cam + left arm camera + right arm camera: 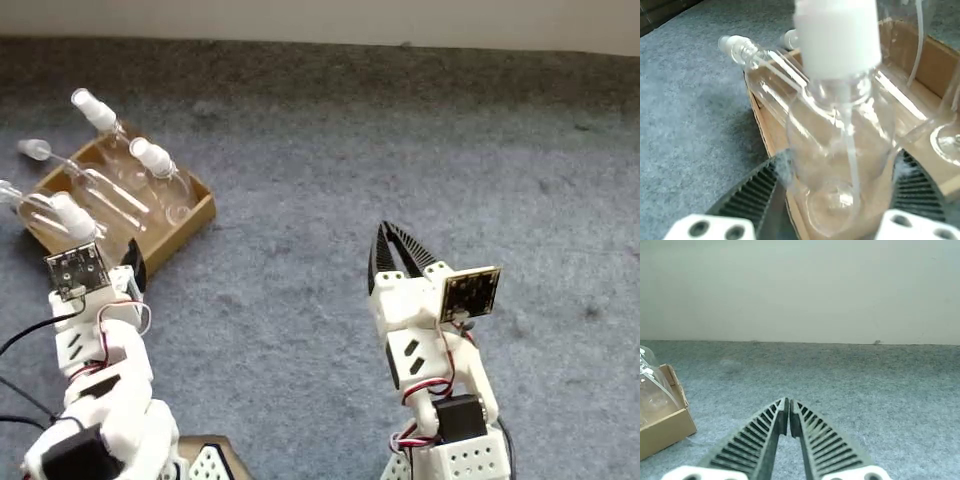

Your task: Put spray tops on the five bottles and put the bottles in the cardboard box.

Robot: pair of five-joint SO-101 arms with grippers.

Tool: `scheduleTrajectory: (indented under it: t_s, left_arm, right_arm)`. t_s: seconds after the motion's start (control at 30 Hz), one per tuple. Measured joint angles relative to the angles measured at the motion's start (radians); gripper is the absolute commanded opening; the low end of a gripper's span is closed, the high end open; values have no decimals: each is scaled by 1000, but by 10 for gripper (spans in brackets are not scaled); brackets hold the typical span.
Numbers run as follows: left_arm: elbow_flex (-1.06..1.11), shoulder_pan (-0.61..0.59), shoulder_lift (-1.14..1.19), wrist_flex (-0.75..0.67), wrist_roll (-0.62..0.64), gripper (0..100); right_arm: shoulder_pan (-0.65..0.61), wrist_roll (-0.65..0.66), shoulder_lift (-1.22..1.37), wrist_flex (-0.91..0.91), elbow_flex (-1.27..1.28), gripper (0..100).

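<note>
While my left tool point(840, 200) is open around a spray-topped bottle point(840, 130) at the cardboard box point(190, 232) edge beside other bottles point(165, 180) inside, my right tool point(789, 415) sits pinched together, empty, over the tabletop point(420, 150).

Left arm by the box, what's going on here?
The left gripper is open around a capped bottle at the edge of the cardboard box nearest that arm. Four other bottles with spray tops lie or lean in the box. The right gripper is shut and empty over the grey table cover.
</note>
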Motion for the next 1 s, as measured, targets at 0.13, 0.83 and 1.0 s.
scheduleTrajectory:
  t_s: [0.13,0.83,1.0]
  left_arm:
    - [-5,0,-157,187,0,282]
    - [-313,-2,-876,1350,-2,231]
    - [-397,-2,-898,1505,-2,116]
  right_arm:
    - [0,0,0,0,0,5]
    - [0,0,0,0,0,5]
    - [0,0,0,0,0,5]
